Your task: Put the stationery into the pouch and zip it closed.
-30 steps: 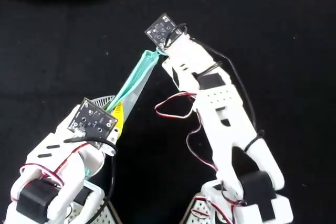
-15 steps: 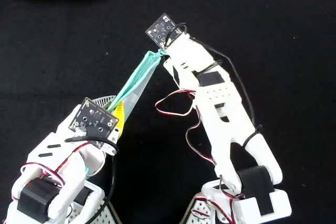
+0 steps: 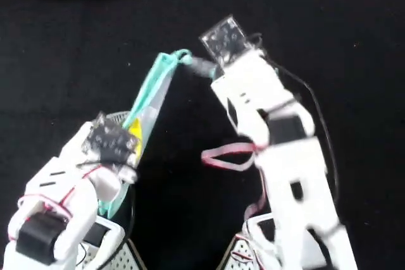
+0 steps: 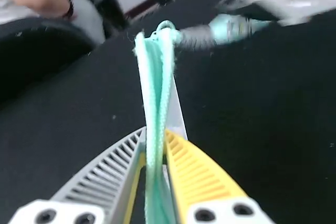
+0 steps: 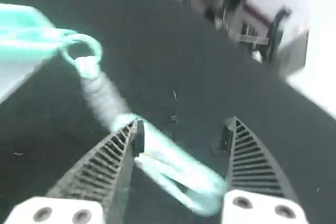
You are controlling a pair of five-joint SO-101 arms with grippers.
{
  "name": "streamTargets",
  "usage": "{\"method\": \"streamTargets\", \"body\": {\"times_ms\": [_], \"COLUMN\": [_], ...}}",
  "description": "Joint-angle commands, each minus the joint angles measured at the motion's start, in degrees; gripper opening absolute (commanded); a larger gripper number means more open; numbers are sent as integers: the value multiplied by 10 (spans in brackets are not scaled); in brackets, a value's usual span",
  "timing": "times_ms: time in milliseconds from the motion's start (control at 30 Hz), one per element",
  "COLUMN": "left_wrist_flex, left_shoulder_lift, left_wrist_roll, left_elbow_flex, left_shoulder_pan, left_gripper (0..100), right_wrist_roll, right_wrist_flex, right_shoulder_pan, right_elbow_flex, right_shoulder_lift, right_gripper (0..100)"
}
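Hidden: in the high view the left arm covers the near end of the pouch (image 3: 149, 96). What the pouch contains cannot be seen.
Hard to make out: the right arm (image 3: 285, 156) and the pull tab (image 5: 173, 166) are smeared by motion. Whether the zip is fully closed cannot be told.
Pouch: it is held edge-up over the black surface (image 3: 76, 42) and runs from the left gripper (image 4: 156, 135) to its far end, where the pull tab hangs.
Change: half a second ago the right gripper (image 5: 184, 124) sat right at the pouch's far end. It has now drawn back from that end, with the pull tab stretched out between them. The far end has also shifted a little.
Left fingers (image 4: 199, 177): the grey one and the yellow one are pressed together on the pouch's teal edge, pinching it.
Right fingers (image 5: 105, 166): they are spread apart, just beyond the pouch's far end. The pull tab lies in the gap, close against one finger and apart from the other. Whether it touches that finger cannot be told.
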Motion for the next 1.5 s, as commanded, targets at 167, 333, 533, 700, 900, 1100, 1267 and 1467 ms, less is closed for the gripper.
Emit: {"method": "streamTargets", "body": {"times_ms": [167,333,533,700,900,1100,1267,1467], "left_wrist_flex": [-18,27,37,-42,-163,-223,-224,-197], "left_shoulder_lift": [201,314,430,491,536,571,609,615], "left_wrist_roll": [-58,-77,-29,11,53,100,135,149], "left_elbow_flex": [-213,-335,-346,-294,-171,-116,-124,-137], "left_shoulder_pan": [-72,-80,8,60,128,211,222,225], "left_gripper": [31,31,31,31,34,66,122,165], "right_wrist_roll": [-39,-39,-39,-39,-39,-39,-38,-38], "right_wrist_flex": [103,130,164,199,234,197,151,128], "right_shoulder_pan": [8,101,197,251,307,356,384,388], "right_elbow_flex": [-9,-7,-7,-7,7,91,153,200], "right_shoulder_lift": [-217,-274,-280,-282,-283,-283,-283,-283], "right_gripper": [252,250,248,248,248,248,247,247]}}
